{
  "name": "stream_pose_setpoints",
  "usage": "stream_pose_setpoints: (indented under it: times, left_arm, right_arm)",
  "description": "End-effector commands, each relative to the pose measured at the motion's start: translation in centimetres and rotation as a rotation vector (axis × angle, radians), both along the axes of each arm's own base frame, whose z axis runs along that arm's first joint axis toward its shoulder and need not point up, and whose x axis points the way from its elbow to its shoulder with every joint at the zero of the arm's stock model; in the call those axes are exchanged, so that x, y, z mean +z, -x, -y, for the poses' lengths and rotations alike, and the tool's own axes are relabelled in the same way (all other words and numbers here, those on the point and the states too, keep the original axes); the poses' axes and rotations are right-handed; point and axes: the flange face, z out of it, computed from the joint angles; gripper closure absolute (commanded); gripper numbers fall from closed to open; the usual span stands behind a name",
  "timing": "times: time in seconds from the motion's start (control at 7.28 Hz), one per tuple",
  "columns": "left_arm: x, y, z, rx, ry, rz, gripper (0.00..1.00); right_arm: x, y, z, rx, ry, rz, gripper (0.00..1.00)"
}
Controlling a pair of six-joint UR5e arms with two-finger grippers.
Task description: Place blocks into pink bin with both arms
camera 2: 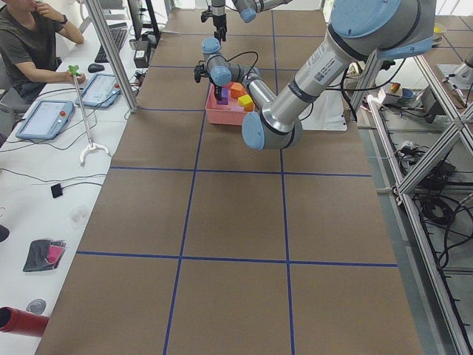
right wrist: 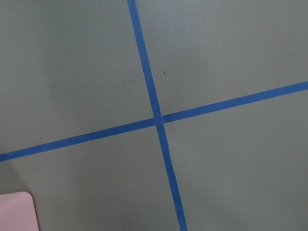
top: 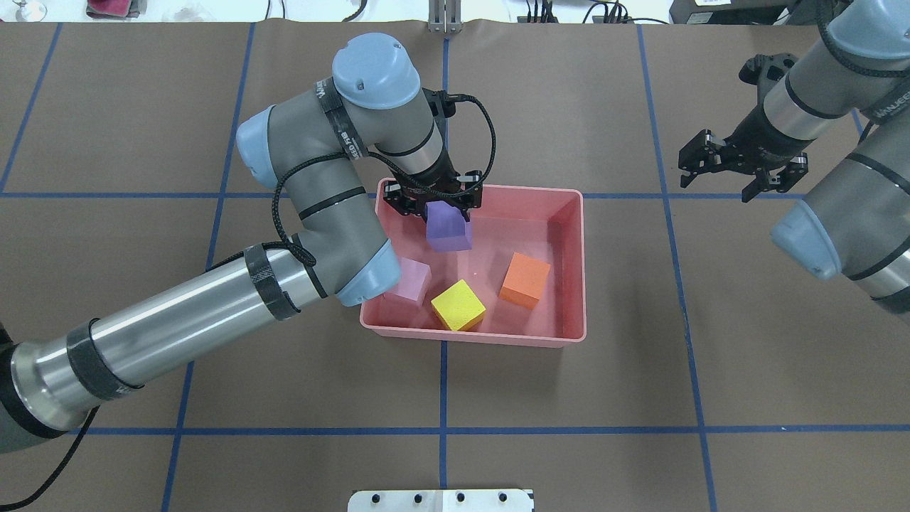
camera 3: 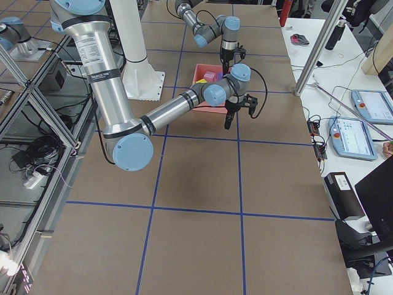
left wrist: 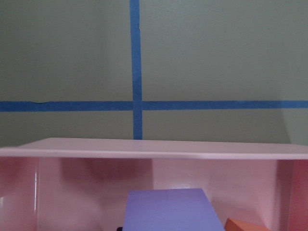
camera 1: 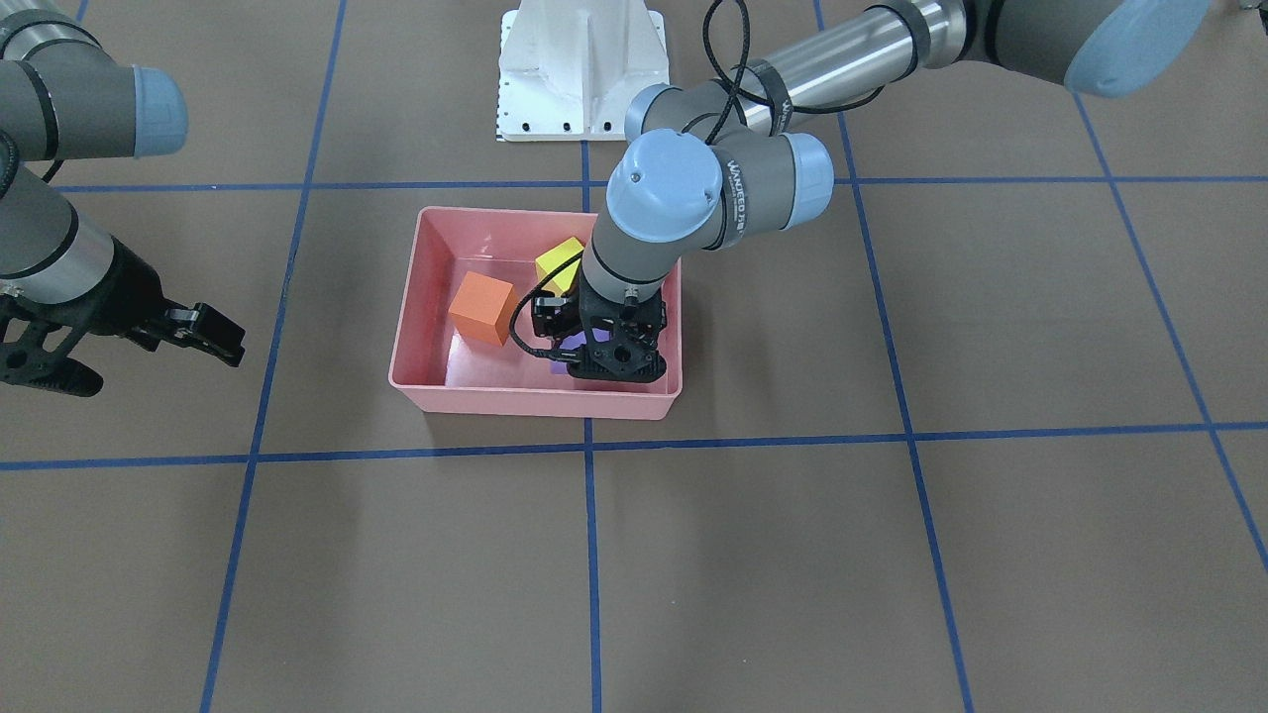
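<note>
The pink bin (top: 579, 270) sits mid-table. The orange block (top: 525, 279), the yellow block (top: 458, 305) and the light pink block (top: 409, 279) lie in it. My left gripper (top: 439, 210) reaches down into the bin's far left part and is shut on the purple block (top: 448, 227), which fills the bottom of the left wrist view (left wrist: 168, 209) behind the bin's rim (left wrist: 154, 148). My right gripper (top: 716, 186) is open and empty, held over the table well to the right of the bin. The front-facing view shows the bin (camera 1: 535, 396) and the orange block (camera 1: 482, 308).
The white pedestal base (camera 1: 581, 69) stands just behind the bin on the robot's side. Blue tape lines (top: 442, 430) cross the brown table. A person sits at a side table (camera 2: 29, 44) with a reacher-grabber tool (camera 2: 85, 111). A bin corner (right wrist: 17, 211) shows in the right wrist view.
</note>
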Motion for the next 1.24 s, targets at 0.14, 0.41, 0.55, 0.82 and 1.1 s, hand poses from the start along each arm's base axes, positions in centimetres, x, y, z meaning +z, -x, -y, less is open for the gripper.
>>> stream_pose_setpoints:
  times: [0.14, 0.41, 0.55, 0.82, 1.1]
  left_arm:
    - [-0.3, 0.0, -0.2, -0.003, -0.013, -0.004, 0.01]
    - [-2.7, 4.4, 0.7, -0.045, -0.037, -0.045, 0.01]
    - [-1.5, 9.0, 0.2, -0.069, -0.035, -0.018, 0.01]
    - [7.4, 19.6, -3.5, 0.028, -0.182, 0.098, 0.01]
    - [19.2, 31.8, -3.3, 0.095, -0.301, 0.231, 0.01]
  right_arm:
    - [0.0, 0.0, 0.0, 0.0, 0.0, 0.0, 0.0]
    - [0.1, -1.9, 0.7, 0.026, -0.004, 0.001, 0.0]
    - [-0.3, -3.8, 1.2, 0.039, -0.03, 0.008, 0.0]
    - [3.2, -8.5, 1.5, 0.019, -0.088, -0.033, 0.0]
    - [8.2, -14.3, 1.1, -0.036, -0.149, -0.076, 0.0]
